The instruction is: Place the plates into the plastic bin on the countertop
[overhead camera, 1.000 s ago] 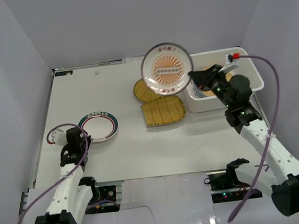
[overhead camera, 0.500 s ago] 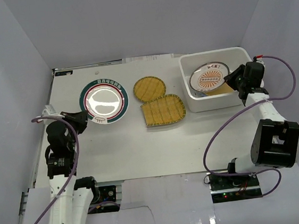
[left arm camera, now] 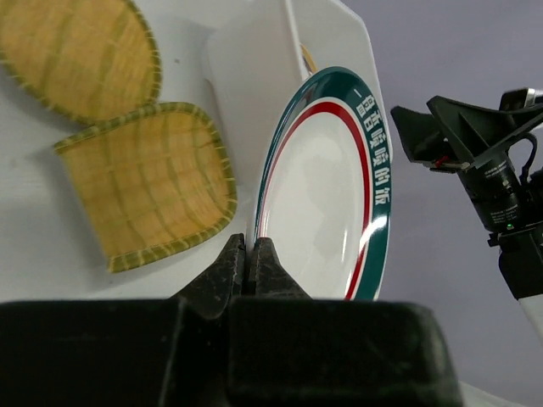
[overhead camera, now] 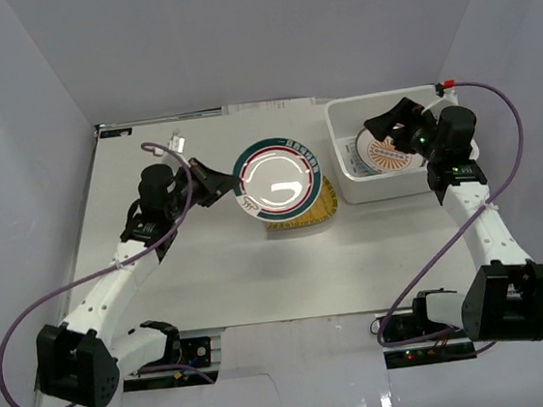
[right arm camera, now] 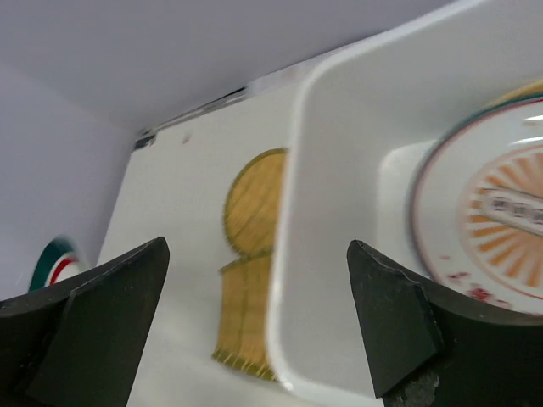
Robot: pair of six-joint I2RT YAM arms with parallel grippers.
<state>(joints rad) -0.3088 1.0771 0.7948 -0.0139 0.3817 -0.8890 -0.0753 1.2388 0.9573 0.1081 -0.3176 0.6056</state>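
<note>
My left gripper (overhead camera: pixel 226 183) (left arm camera: pixel 250 246) is shut on the rim of a white plate with a green and red band (overhead camera: pixel 279 177) (left arm camera: pixel 327 195), held tilted above the countertop (overhead camera: pixel 210 268). Under it lie a squarish woven plate (overhead camera: pixel 319 210) (left arm camera: pixel 148 182) and a round woven plate (left arm camera: pixel 76 55). The white plastic bin (overhead camera: pixel 350 187) (right arm camera: pixel 293 212) holds a white plate with an orange pattern (overhead camera: pixel 388 154) (right arm camera: pixel 492 212). My right gripper (overhead camera: pixel 386 123) (right arm camera: pixel 257 246) hangs open over the bin's left wall, holding nothing.
Grey walls close in the table at the back and on both sides. The bin stands at the back right corner. The right arm (left arm camera: pixel 484 153) shows just beyond the held plate in the left wrist view. Purple cables trail from both arms.
My left arm has carried the green-rimmed plate from the table's left side to the middle, over the woven plates. My right gripper let go of the orange-patterned plate in the bin and opened.
</note>
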